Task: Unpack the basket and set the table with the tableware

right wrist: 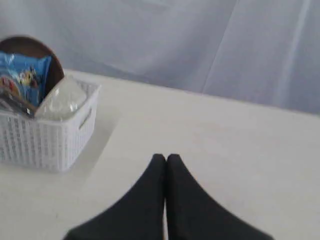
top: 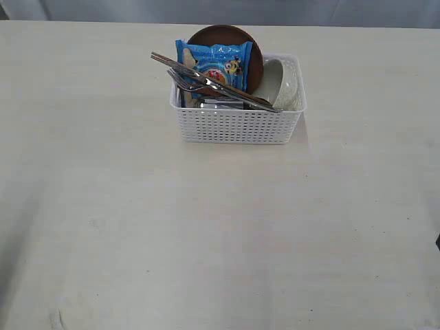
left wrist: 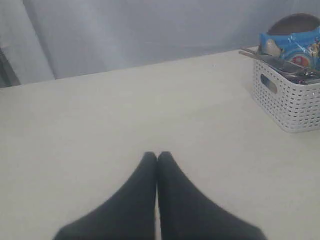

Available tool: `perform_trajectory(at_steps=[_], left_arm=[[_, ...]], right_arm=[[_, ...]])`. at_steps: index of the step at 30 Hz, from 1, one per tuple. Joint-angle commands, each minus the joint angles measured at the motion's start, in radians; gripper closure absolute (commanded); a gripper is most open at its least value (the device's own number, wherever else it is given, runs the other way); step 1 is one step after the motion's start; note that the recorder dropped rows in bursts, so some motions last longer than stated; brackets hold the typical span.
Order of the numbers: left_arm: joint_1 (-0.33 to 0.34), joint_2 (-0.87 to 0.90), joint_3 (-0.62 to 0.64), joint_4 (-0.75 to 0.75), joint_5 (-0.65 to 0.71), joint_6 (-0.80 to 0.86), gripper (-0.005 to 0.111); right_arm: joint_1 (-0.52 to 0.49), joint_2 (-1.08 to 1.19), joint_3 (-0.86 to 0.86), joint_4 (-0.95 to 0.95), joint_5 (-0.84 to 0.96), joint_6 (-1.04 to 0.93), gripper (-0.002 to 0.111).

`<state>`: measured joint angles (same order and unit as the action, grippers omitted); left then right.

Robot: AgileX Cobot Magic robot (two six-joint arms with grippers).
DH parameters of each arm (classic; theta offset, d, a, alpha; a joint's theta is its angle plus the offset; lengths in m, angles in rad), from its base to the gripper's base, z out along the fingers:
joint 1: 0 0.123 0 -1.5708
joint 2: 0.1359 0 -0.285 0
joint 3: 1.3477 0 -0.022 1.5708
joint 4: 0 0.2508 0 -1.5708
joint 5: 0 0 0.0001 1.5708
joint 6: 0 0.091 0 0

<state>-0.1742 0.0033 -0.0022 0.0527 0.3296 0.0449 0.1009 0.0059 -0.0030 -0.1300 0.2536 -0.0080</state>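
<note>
sitting toward the far side of the bench (top: 206, 240), and there it is, the white basket (top: 237, 127), packed full and untouched. a brown round plate (top: 227, 33) stands on edge at the back of the basket, with a blue snack packet (top: 213, 63) propped against its face. just right of the packet, an off-white bowl (top: 283, 84) is tipped on its side in the right end of the basket. the knife and fork (top: 227, 88) lie slanted across the top, their ends poking out past the left rim and the other ends running down to the front right. something shiny shows underneath them, too hidden to tell what it is.

now the left hand (left wrist: 158, 156): clenched, its two dark fingers (left wrist: 145, 175) pressed flat together with nothing between them. it hangs over bare bench, well apart from the basket. over to the right hand (right wrist: 166, 158): same story, clenched tight and holding nothing. it is also well apart from the basket, on the bowl's side.
</note>
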Motion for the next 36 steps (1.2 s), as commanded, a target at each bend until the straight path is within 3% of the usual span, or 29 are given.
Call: perform_trajectory(at_steps=[1, 9, 14, 16, 18, 20, 22, 24, 26, 29, 36], left_arm=[[0.002, -0.003, 0.002, -0.002, -0.008, 0.0, 0.107], [0.002, -0.003, 0.002, -0.002, -0.008, 0.0, 0.107], [0.002, -0.003, 0.002, -0.002, -0.008, 0.0, 0.107], [0.002, -0.003, 0.002, -0.002, -0.008, 0.0, 0.107], [0.002, -0.003, 0.002, -0.002, -0.008, 0.0, 0.107], [0.002, -0.003, 0.002, -0.002, -0.008, 0.0, 0.107], [0.002, -0.003, 0.002, -0.002, -0.008, 0.0, 0.107], [0.002, -0.003, 0.002, -0.002, -0.008, 0.0, 0.107], [0.002, -0.003, 0.002, -0.002, -0.008, 0.0, 0.107], [0.002, -0.003, 0.002, -0.002, -0.008, 0.0, 0.107], [0.002, -0.003, 0.002, -0.002, -0.008, 0.0, 0.107]], right_arm=[[-0.007, -0.006, 0.003, 0.016, -0.282, 0.02, 0.109], [-0.007, -0.006, 0.003, 0.054, -0.861, 0.103, 0.109], [-0.007, -0.006, 0.003, 0.066, -1.049, 0.211, 0.109], [-0.007, -0.006, -0.065, 0.066, -0.9, 0.336, 0.109], [-0.007, -0.006, -0.186, 0.066, -0.629, 0.383, 0.108], [-0.005, 0.056, -0.314, 0.051, -0.453, 0.385, 0.101], [-0.003, 0.203, -0.502, 0.053, -0.184, 0.387, 0.069], [-0.003, 0.338, -0.647, 0.059, 0.059, 0.384, 0.049], [-0.003, 0.475, -0.784, 0.108, 0.308, 0.305, 0.047], [-0.003, 0.66, -0.949, 0.297, 0.544, 0.065, 0.05], [0.004, 0.961, -1.055, 0.715, 0.66, -0.341, 0.05]])
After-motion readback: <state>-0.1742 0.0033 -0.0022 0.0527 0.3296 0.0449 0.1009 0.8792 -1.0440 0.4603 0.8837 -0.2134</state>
